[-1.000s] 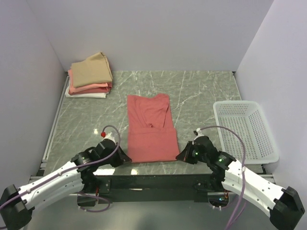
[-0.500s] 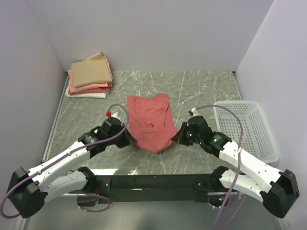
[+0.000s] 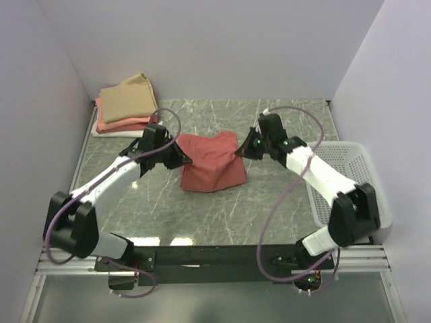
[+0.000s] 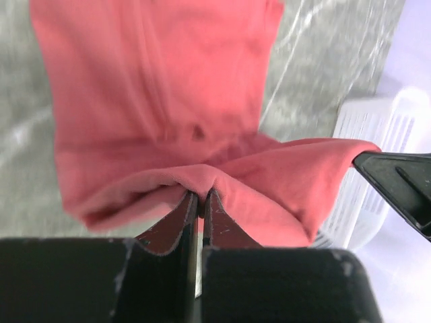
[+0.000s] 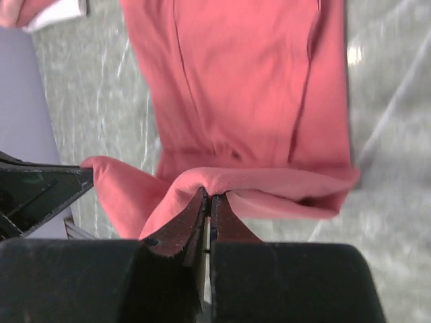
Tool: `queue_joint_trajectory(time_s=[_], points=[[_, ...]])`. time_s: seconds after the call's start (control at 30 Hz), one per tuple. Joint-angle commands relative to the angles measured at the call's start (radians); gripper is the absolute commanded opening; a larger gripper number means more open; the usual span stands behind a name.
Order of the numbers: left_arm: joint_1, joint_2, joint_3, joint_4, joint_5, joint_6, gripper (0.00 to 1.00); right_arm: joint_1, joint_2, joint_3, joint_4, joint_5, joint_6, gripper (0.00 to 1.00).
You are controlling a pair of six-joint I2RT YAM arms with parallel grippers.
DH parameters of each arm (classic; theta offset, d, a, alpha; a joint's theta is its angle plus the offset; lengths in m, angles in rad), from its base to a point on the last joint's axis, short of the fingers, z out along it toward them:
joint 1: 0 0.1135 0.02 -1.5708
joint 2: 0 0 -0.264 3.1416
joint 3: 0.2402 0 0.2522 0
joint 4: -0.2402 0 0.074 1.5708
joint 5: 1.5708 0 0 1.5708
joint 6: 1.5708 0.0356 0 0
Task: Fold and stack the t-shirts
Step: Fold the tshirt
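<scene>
The salmon-red t-shirt [image 3: 212, 165] lies mid-table, its near half lifted and carried over the far half. My left gripper [image 3: 183, 160] is shut on the shirt's left edge, seen pinched in the left wrist view [image 4: 201, 194]. My right gripper [image 3: 240, 153] is shut on the right edge, seen pinched in the right wrist view [image 5: 210, 196]. The cloth [image 5: 256, 87] hangs slack between the two grippers above the table. A stack of folded shirts, tan [image 3: 129, 98] on top, salmon-pink [image 3: 124, 125] below and white [image 3: 118, 133] at the bottom, sits at the far left corner.
A white perforated basket [image 3: 357, 185] stands at the right edge, also in the left wrist view [image 4: 367, 155]. The grey marble table [image 3: 222, 215] has walls on three sides. Cables loop above both arms.
Both grippers moved from the near edge toward the far side, carrying the shirt's hem up and over, so the shirt now looks about half as long.
</scene>
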Motion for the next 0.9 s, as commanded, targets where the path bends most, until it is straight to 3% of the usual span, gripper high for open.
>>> queue_joint_trajectory(time_s=[0.0, 0.53, 0.67, 0.77, 0.8, 0.87], points=[[0.063, 0.107, 0.122, 0.063, 0.083, 0.049, 0.01, -0.051, 0.128, 0.176, 0.039, -0.075, -0.051, 0.00], [0.269, 0.716, 0.642, 0.084, 0.223, 0.097, 0.01, -0.207, 0.858, 0.962, -0.053, -0.283, -0.088, 0.00], [0.292, 0.742, 0.653, 0.132, 0.232, 0.077, 0.01, -0.219, 0.970, 1.100, -0.044, -0.315, -0.101, 0.00], [0.306, 0.750, 0.645, 0.165, 0.243, 0.065, 0.01, -0.223, 1.024, 1.203, -0.038, -0.329, -0.111, 0.17], [0.307, 0.747, 0.629, 0.178, 0.244, 0.059, 0.01, -0.221, 1.038, 1.215, -0.038, -0.327, -0.117, 0.33], [0.317, 0.734, 0.607, 0.218, 0.246, 0.046, 0.01, -0.224, 1.043, 1.228, -0.030, -0.320, -0.118, 0.46]])
